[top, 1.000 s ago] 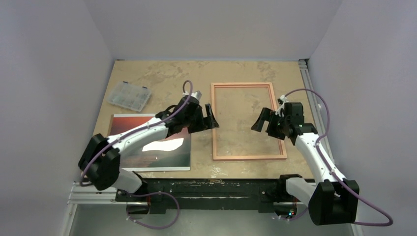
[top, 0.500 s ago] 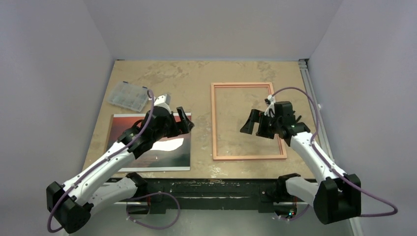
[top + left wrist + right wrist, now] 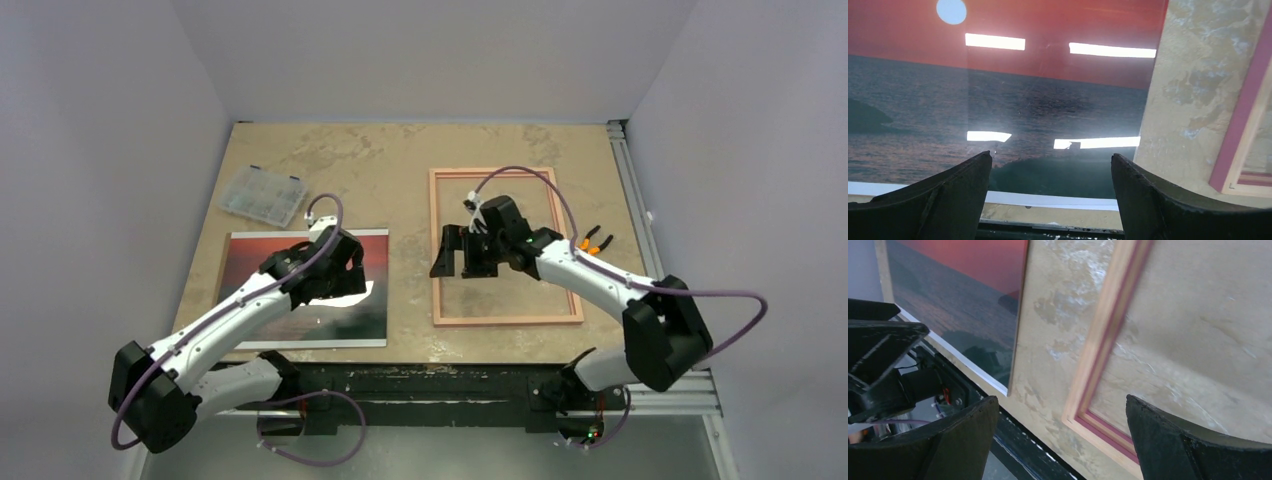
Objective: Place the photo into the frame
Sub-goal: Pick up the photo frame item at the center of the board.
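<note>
The photo (image 3: 355,318) lies face up on the table (image 3: 400,170), left of the frame (image 3: 510,320) and clear of it. The left gripper (image 3: 1050,165) hovers over the photo with jaws apart and empty. The right gripper (image 3: 1060,405) hovers over the frame's left rail, also with jaws apart and empty.

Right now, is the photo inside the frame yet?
Out: the photo lies flat on the table, left of the frame, apart from it.
</note>
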You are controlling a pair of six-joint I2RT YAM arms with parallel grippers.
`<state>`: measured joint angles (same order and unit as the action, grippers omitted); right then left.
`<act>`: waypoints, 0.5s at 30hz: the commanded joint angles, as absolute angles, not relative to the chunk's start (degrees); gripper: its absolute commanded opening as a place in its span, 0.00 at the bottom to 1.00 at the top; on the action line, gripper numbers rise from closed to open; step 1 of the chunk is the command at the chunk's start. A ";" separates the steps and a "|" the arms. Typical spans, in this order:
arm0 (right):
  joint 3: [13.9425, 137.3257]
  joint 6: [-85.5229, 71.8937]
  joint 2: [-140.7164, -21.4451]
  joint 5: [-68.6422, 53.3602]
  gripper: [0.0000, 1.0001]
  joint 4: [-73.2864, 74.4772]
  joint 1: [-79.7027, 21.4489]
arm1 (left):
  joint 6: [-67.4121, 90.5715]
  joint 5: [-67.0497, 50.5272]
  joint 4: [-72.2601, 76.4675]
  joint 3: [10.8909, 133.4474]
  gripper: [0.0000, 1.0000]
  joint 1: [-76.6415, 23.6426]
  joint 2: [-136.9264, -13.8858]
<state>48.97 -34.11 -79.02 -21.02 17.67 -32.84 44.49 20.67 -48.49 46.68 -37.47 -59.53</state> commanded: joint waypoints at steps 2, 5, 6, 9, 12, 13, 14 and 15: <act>57.28 -37.95 -86.30 -18.55 0.97 13.49 -38.28 | 45.64 20.19 -49.55 49.53 0.85 -35.60 -65.60; 60.03 -39.20 -90.23 -18.36 0.96 12.71 -40.46 | 45.37 16.36 -45.77 49.00 0.82 -33.87 -69.24; 60.57 -39.68 -91.18 -18.51 0.96 12.32 -40.87 | 45.21 15.07 -44.20 48.50 0.81 -33.19 -70.28; 61.49 -41.06 -93.86 -18.99 0.96 10.33 -41.85 | 45.00 10.80 -39.23 46.89 0.78 -31.24 -73.92; 61.66 -42.31 -95.47 -19.59 0.95 8.74 -42.35 | 44.99 7.53 -35.03 45.24 0.70 -29.78 -76.89; 61.63 -42.55 -95.89 -19.69 0.94 8.51 -42.38 | 45.00 6.73 -33.92 44.85 0.68 -29.36 -77.92; 61.67 -42.73 -96.15 -19.69 0.94 8.39 -42.44 | 45.00 6.08 -33.05 44.53 0.67 -29.08 -78.93; 61.67 -42.86 -96.42 -19.62 0.94 8.30 -42.45 | 45.00 5.51 -32.46 44.40 0.66 -28.94 -80.06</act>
